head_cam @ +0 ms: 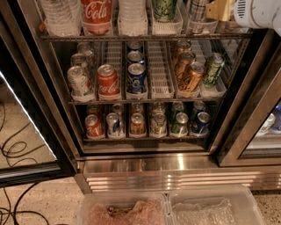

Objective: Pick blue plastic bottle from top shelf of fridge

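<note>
**Slim blue plastic bottle [199,9] at the right end of the top shelf [145,38], gripper [221,9] just beside it**

Only the bottle's lower body shows, banded in silver-grey and dark stripes. The rest is cut off at the upper edge. It stands upright in the rightmost white lane tray of the dark wire rack. The robot's white gripper with its tan tip is just to the bottle's right, at the same height. Whether the two touch cannot be told; the gripper is partly open.

To the left along the shelf stand a green-labelled bottle [164,8], clear ribbed bottles [131,13] and a red Coca-Cola bottle [96,13]. The black-framed, glass-door fridge [167,173] holds two lower racks of cans [137,79]. At the near edge are two clear plastic tubs [123,211], and black cables [13,151] lie on the floor at left.
</note>
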`<state>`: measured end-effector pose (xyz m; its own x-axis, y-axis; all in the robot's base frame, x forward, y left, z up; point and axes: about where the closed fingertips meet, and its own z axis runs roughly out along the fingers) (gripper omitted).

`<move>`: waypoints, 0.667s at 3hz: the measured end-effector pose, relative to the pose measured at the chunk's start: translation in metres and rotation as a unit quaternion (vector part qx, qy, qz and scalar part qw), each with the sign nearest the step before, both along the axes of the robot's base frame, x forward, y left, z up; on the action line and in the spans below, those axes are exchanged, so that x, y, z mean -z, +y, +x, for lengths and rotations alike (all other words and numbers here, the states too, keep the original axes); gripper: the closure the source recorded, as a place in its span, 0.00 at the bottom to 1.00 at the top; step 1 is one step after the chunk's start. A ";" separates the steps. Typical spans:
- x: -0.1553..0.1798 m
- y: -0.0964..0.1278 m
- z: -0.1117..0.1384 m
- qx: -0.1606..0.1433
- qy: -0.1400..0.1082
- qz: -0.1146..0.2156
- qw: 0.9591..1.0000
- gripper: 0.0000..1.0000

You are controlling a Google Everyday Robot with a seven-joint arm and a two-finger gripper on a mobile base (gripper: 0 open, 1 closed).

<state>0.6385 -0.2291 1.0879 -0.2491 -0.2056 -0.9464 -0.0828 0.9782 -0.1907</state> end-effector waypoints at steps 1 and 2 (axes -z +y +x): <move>-0.004 0.000 0.004 0.001 -0.004 -0.006 1.000 0.42; -0.004 0.001 0.004 0.001 -0.004 -0.006 1.000 0.42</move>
<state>0.6427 -0.2286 1.0919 -0.2423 -0.2172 -0.9456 -0.0791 0.9758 -0.2039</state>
